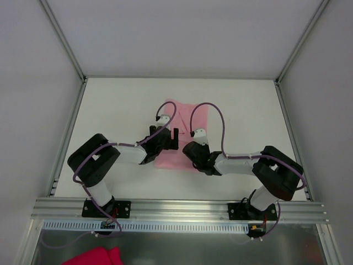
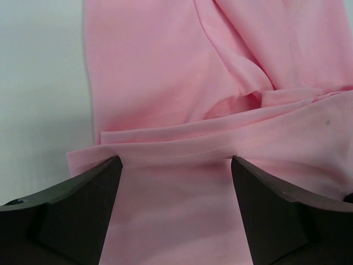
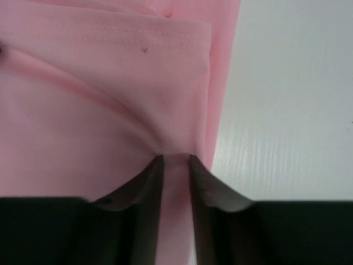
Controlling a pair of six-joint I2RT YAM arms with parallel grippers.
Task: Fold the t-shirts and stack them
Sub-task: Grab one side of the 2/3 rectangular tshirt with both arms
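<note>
Closest to us in the overhead view, a deep magenta cloth (image 1: 94,257) lies bunched at the bottom edge, on the near side of the aluminium rail (image 1: 182,208) that carries both arm bases. Beyond the rail, on the white table (image 1: 121,105), we see the pale pink t-shirt (image 1: 186,115) lying roughly at the middle, folded into a narrow upright strip with its near end between the two arms. Both arms bend inward so that they meet over this near end. We find the left end effector (image 2: 175,163) released: in its wrist view the two dark fingers (image 2: 83,193) stand wide apart over the fabric, with nothing pinched between them, and a stitched hem (image 2: 182,150) runs across just ahead of their tips, with looser folds piled beyond it. At the left of that view the shirt's edge gives way to bare table. We find the right end effector (image 3: 176,160) opening to let go of the shirt near its right-hand edge: its fingers stand close together with a small gap between them and the fabric no longer pinched, and creases fan out from the fingertips toward a stitched, folded corner farther away.
</note>
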